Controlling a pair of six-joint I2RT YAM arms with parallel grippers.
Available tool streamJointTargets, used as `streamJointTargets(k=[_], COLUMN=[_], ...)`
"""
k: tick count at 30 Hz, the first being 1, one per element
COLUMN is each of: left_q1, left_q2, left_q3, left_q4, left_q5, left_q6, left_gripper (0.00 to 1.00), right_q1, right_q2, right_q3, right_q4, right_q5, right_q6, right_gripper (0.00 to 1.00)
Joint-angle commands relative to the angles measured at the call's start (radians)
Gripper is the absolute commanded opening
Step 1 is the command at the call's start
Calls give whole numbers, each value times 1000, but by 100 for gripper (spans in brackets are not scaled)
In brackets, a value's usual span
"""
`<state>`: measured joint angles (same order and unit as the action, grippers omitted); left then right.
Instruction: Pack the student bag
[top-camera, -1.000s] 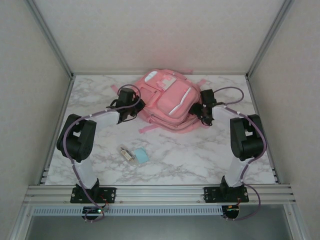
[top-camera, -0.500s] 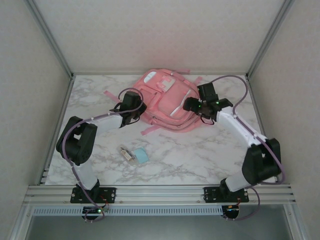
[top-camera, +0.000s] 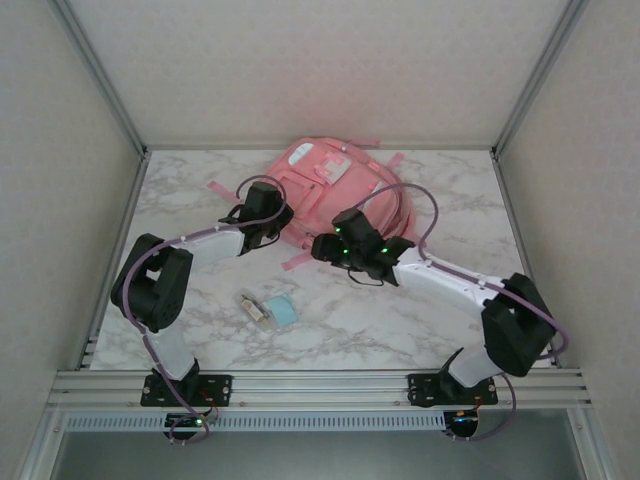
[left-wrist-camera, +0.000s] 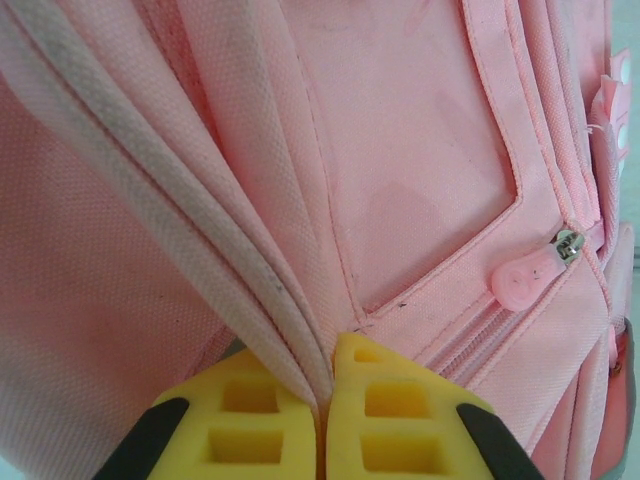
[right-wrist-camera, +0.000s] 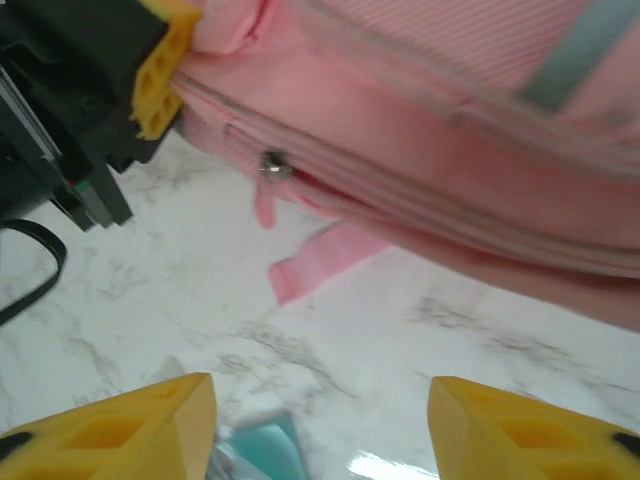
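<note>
The student bag (top-camera: 322, 170), a large pink backpack, lies at the back middle of the table. My left gripper (top-camera: 277, 218) is at its left edge. In the left wrist view the yellow fingers (left-wrist-camera: 400, 410) are shut on a fold of the bag's pale piping, with pink fabric (left-wrist-camera: 400, 150) and a zip pull (left-wrist-camera: 530, 278) just beyond. My right gripper (top-camera: 322, 248) hovers in front of the bag's near edge, its arm crossing over the bag's right side. It (right-wrist-camera: 320, 400) is open over bare marble, with the bag (right-wrist-camera: 450, 120) above it and nothing between the fingers.
A teal flat item (top-camera: 283, 311) and a small clear-and-white item (top-camera: 254, 306) lie on the marble in front of the bag. The teal item (right-wrist-camera: 265, 440) sits just below the right gripper. A pink strap end (right-wrist-camera: 320, 262) trails onto the table. Frame posts stand at the back corners.
My right arm has swung from the bag's right side across to its near front, left of centre. The left gripper has kept its hold; the bag has stayed essentially in place.
</note>
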<state>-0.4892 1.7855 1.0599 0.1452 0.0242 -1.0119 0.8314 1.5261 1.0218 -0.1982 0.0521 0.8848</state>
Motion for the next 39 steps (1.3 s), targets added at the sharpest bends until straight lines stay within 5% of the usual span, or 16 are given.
streamJointTargets(k=[1, 12, 23, 29, 39], left_q1=[-37, -40, -42, -34, 1], left_q2=[-35, -66, -101, -95, -100], left_q3=[15, -26, -54, -49, -38], left_q4=[-10, 55, 51, 41, 18], left_q5=[123, 108, 93, 90, 88], left_q6=[8, -17, -9, -2, 29], left_gripper=[0, 0, 0, 0, 0], right_q1=[31, 41, 41, 39, 31], right_q2=[84, 315, 417, 387, 290], right_q3=[46, 212, 263, 231, 127], right_q4=[141, 146, 149, 160, 112], right_q5=[89, 187, 324, 323, 251], right_q6=[98, 202, 284, 187, -7], right_gripper=[56, 51, 30, 4, 0])
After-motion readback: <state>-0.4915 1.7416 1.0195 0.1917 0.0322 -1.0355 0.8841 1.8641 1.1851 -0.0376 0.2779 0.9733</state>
